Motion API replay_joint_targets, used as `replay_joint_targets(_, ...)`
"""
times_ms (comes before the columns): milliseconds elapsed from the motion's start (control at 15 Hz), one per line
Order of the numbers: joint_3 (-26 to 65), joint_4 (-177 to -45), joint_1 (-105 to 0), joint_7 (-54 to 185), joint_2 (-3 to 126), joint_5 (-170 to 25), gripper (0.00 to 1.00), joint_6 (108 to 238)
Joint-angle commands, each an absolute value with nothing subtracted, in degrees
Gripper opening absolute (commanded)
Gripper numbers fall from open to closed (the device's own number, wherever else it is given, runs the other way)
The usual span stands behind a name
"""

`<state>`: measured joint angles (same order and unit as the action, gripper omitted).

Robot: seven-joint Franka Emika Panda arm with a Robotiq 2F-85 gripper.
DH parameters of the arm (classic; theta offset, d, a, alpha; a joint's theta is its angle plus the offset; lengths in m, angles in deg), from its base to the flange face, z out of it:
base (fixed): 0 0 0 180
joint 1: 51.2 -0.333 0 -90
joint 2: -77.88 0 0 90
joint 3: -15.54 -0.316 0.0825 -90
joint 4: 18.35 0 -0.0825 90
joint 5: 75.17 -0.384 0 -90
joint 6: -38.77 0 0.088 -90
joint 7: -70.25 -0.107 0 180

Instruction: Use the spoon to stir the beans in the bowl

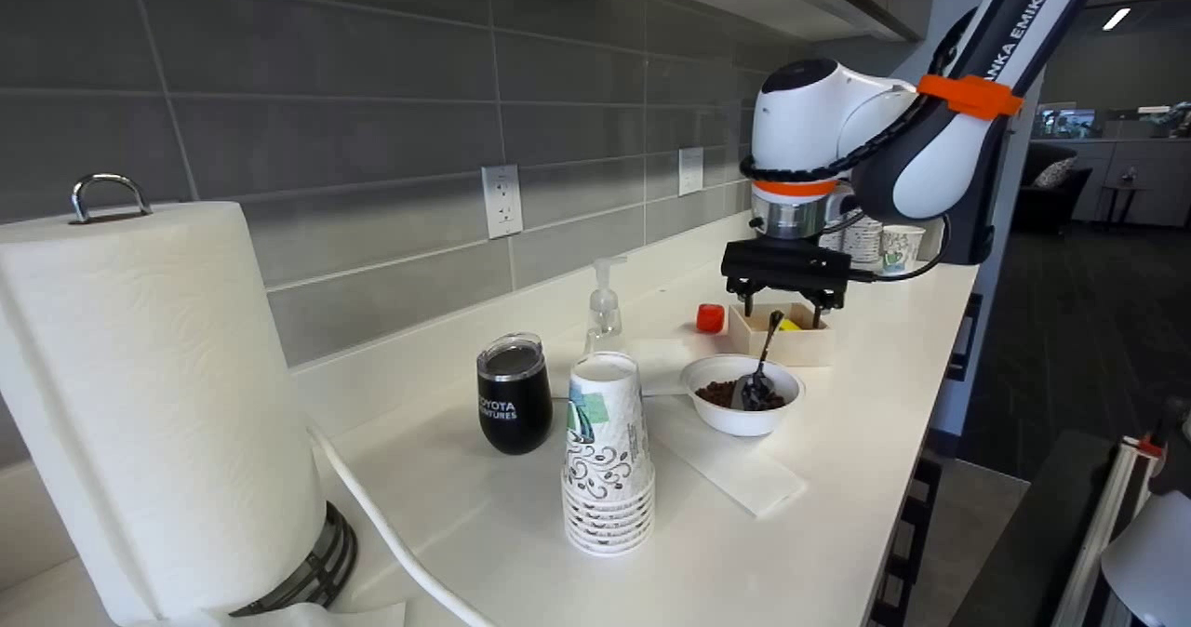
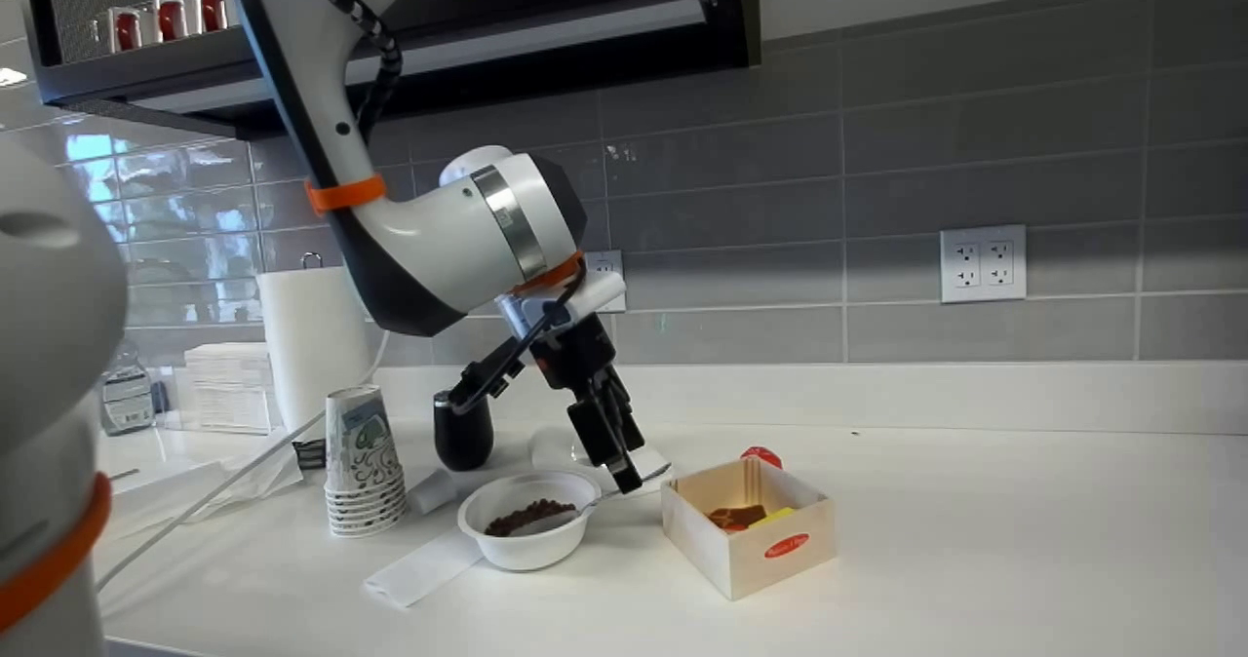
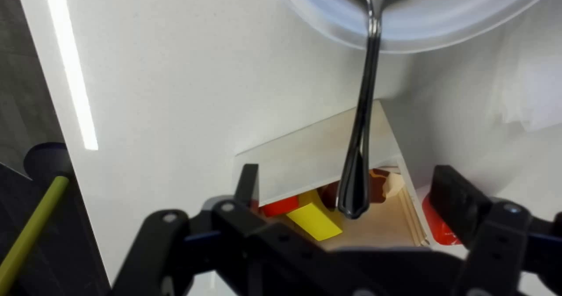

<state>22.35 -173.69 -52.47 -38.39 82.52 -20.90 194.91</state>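
Note:
The white bowl (image 1: 742,422) stands on the counter, and it also shows in an exterior view (image 2: 526,552). Brown beans (image 2: 536,513) lie in it. A shiny metal spoon (image 1: 770,339) rests with its head in the beans and its handle leaning over the rim, tilted up. In the wrist view the spoon's handle (image 3: 369,76) runs down from the bowl (image 3: 439,37), its end between my two fingers. My gripper (image 3: 349,184) is open, with gaps on both sides of the handle. In both exterior views the gripper's fingers reach down around the handle end (image 2: 655,475).
A wooden box (image 2: 780,564) with yellow, red and brown pieces stands close under the gripper. A red object (image 1: 710,318) lies beside it. Stacked paper cups (image 1: 609,460), a black cup (image 1: 515,404), a soap pump (image 1: 605,315) and a napkin (image 1: 735,469) are around the bowl.

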Motion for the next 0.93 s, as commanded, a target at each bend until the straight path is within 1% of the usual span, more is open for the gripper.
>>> replay_joint_targets(0, 19.72, -175.28, -52.34, -25.63, 86.10, -33.10, 1.00, 194.17)
replay_joint_targets(267, 16.61, -175.32, -52.88, -11.43, 90.03, -46.45, 1.00, 190.35)
replay_joint_targets(467, 14.71, -174.54, -52.69, -1.97, 93.20, -54.20, 1.00, 184.90)
replay_joint_targets(867, 13.13, -172.76, -51.78, 11.45, 97.75, -61.84, 1.00, 173.33)
